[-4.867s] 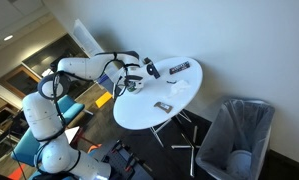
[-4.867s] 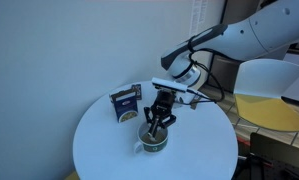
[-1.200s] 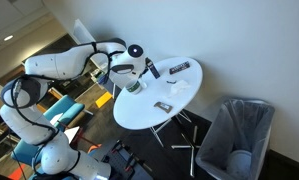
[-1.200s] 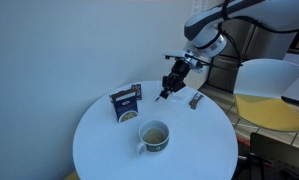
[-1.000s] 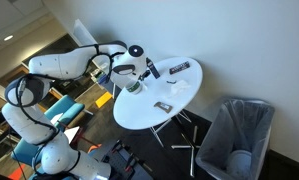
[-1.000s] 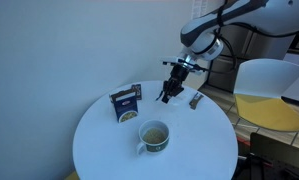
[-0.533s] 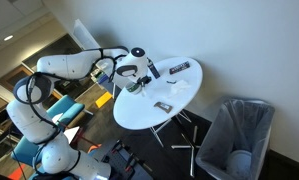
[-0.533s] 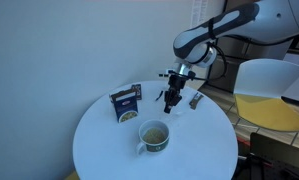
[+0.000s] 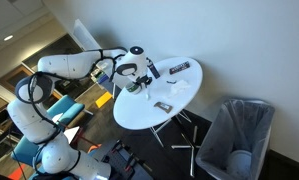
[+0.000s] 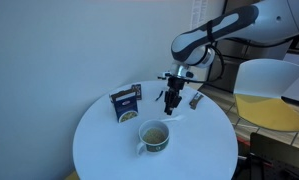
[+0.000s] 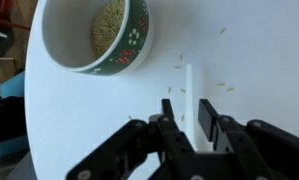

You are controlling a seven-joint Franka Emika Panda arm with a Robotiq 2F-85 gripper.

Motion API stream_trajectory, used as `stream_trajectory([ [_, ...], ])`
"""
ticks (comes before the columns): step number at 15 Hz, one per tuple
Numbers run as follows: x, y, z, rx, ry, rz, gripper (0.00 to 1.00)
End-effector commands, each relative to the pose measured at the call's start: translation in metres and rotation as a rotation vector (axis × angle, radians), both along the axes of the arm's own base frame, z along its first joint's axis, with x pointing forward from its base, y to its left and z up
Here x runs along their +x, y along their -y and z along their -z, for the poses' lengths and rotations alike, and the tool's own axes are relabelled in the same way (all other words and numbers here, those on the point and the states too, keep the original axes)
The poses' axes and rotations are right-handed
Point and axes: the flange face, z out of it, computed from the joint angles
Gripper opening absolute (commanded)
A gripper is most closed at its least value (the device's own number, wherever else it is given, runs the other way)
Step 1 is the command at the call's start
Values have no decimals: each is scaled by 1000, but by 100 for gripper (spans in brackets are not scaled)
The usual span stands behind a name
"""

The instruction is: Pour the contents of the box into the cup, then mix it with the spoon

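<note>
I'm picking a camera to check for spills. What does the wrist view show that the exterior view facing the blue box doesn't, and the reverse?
Only the wrist view: loose grains scattered on the table and the flower pattern on the cup.
Only an exterior view: the blue box, the robot arm, a yellow chair.
Both: the cup with grainy contents, the white table, a white spoon, the gripper.
</note>
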Motion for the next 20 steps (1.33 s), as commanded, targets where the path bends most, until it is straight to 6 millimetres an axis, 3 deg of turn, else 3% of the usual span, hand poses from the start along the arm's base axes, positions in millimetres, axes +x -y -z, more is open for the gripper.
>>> stream_trajectory([
  [1, 8, -6, -9, -21, 19, 8, 67],
  [3, 7, -9, -18, -26, 44, -6, 81],
  [6, -3, -13, -51, -55, 133, -20, 99],
  [15, -51, -21, -169, -174, 332, -37, 100],
  [18, -66, -24, -185, -168, 350, -32, 100],
  [19, -52, -19, -181, -155, 340, -57, 100],
  [20, -56, -20, -185, -154, 345, -56, 100],
])
